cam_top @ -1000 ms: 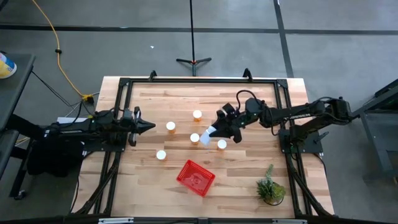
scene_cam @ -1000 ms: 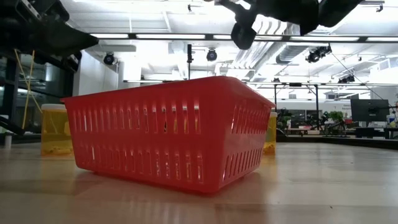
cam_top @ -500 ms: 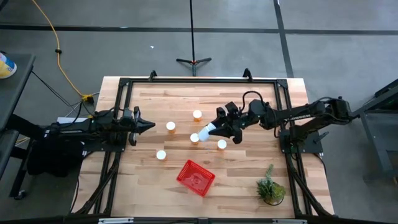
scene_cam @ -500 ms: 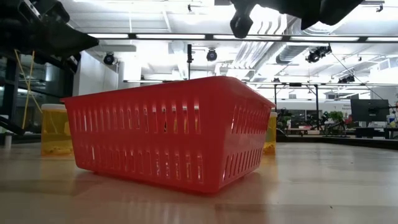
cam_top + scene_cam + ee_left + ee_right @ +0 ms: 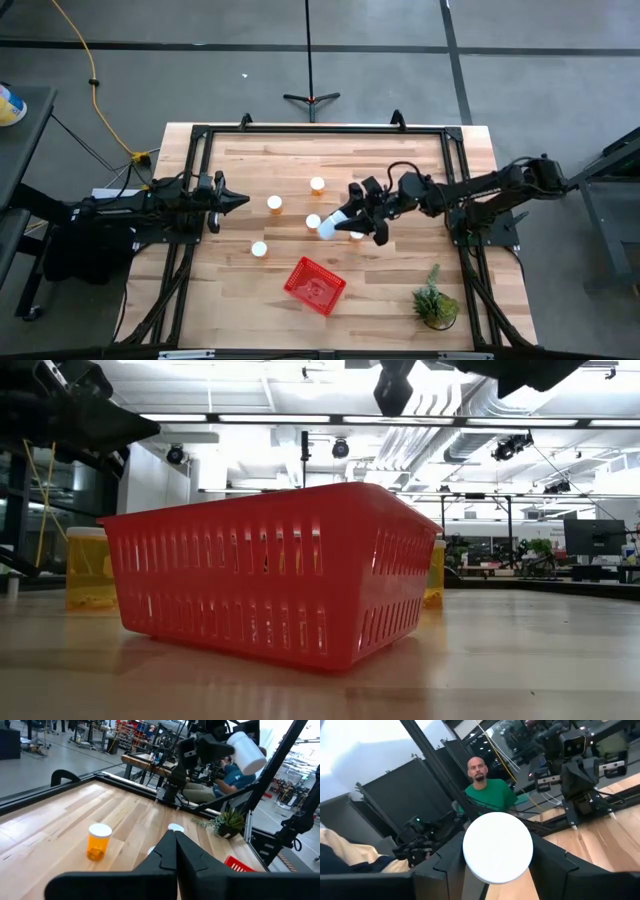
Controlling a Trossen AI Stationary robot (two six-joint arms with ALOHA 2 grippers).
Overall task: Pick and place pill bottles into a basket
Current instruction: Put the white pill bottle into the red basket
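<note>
My right gripper (image 5: pixel 347 217) is shut on a pill bottle (image 5: pixel 329 228) above the middle of the table, far of the red mesh basket (image 5: pixel 314 285). The held bottle's round white end fills the right wrist view (image 5: pixel 498 847) and also shows high up in the left wrist view (image 5: pixel 245 751). Several other bottles stand upright on their bases: (image 5: pixel 274 203), (image 5: pixel 317 184), (image 5: pixel 313 221), (image 5: pixel 259 248), and one (image 5: pixel 357 234) partly under the right gripper. My left gripper (image 5: pixel 240 201) is shut and empty at the table's left. My right gripper pinches the bottle between its two fingers (image 5: pixel 445 867), one on each side of its round body just behind the white end (image 5: pixel 470 851). The fingers come slanting from the table's right. The bottle is tilted and lifted clear of the table.
A green potted plant (image 5: pixel 436 300) stands at the near right corner. The basket (image 5: pixel 270 575) fills the low view, with amber bottles (image 5: pixel 90 570) behind it. A person in a green shirt (image 5: pixel 492 790) sits beyond the table's left side. A black frame (image 5: pixel 200 135) rims the table.
My right gripper has risen with the bottle and moved a little toward the table's near edge and the basket. The bottle stays in the hold, clear of the table.
</note>
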